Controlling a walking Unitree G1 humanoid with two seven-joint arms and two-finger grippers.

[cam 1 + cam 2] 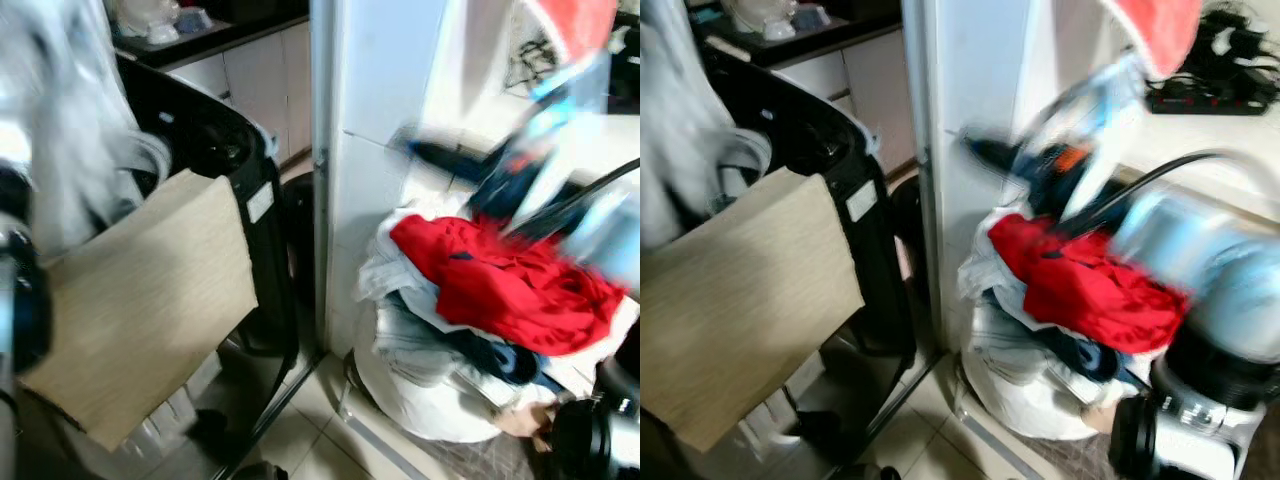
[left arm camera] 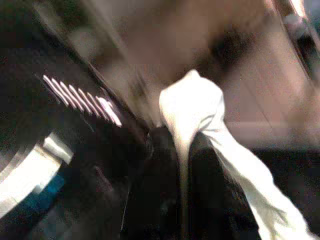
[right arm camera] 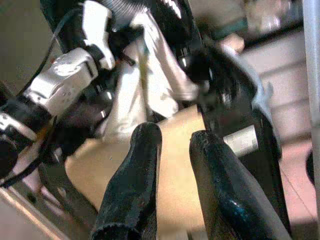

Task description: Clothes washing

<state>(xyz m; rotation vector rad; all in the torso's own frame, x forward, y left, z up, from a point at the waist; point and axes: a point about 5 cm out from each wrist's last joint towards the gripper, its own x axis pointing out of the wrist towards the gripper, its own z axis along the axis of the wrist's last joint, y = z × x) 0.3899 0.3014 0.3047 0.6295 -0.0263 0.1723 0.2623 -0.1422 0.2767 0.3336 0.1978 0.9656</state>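
A white garment (image 1: 70, 130) hangs at the upper left over the black washing machine (image 1: 215, 140). My left gripper (image 2: 181, 145) is shut on that white garment (image 2: 192, 100), which runs between its fingers. A beige panel (image 1: 140, 300) leans against the washer's front. At the right, a white basket (image 1: 420, 400) holds a heap of clothes with a red garment (image 1: 500, 280) on top. My right gripper (image 3: 175, 137) hovers blurred above the heap (image 1: 440, 155), its fingers a little apart with nothing between them.
A white pillar (image 1: 370, 100) stands between the washer and the basket. A dark counter with cabinets (image 1: 250, 60) lies behind the washer. A power strip (image 1: 1210, 95) sits on the ledge at the back right. Pale floor tiles (image 1: 300, 430) show in front.
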